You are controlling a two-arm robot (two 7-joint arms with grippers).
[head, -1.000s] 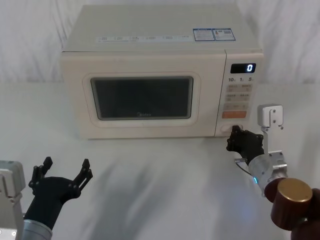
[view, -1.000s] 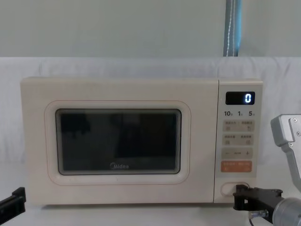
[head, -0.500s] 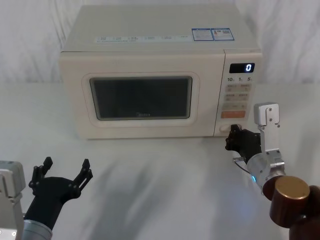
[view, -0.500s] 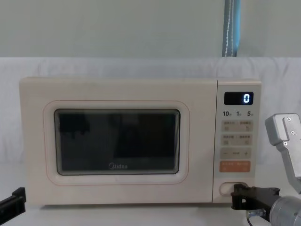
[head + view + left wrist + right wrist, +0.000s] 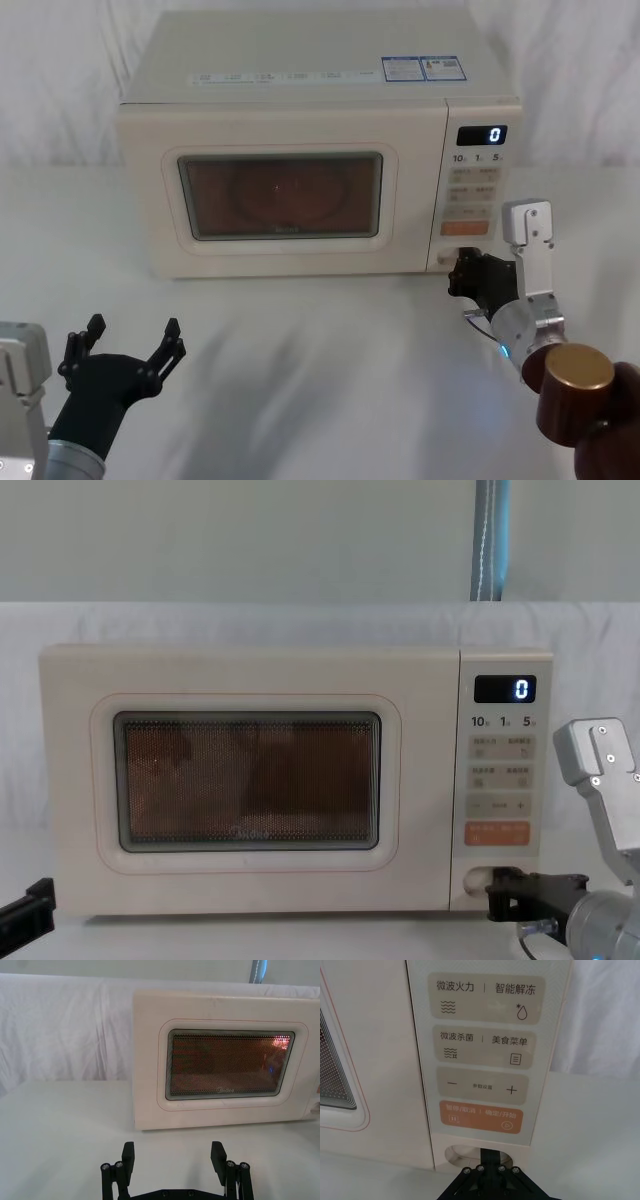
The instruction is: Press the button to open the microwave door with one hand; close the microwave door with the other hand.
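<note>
The cream microwave [image 5: 300, 60] stands at the back of the table, its display showing a blue "0" [image 5: 520, 689]. The microwave door [image 5: 150, 200] looks flush with the body, and its window [image 5: 245, 780] glows orange from inside. My right gripper [image 5: 462, 277] is shut, its tips pushed into the wide cream button [image 5: 456, 1154] at the bottom of the control panel, below the orange key [image 5: 481, 1117]. The chest view shows that gripper [image 5: 497, 900] against the button [image 5: 472, 878]. My left gripper [image 5: 133, 326] hovers open near the table's front left, well short of the door [image 5: 150, 1060].
A white cloth hangs as a backdrop behind the oven. Open tabletop lies between my left gripper [image 5: 172, 1149] and the oven front. The right arm's silver bracket [image 5: 527, 222] stands just right of the control panel.
The oven's inside has lit up orange behind the window. My right gripper has pushed a little farther in against the button. The left arm has not moved.
</note>
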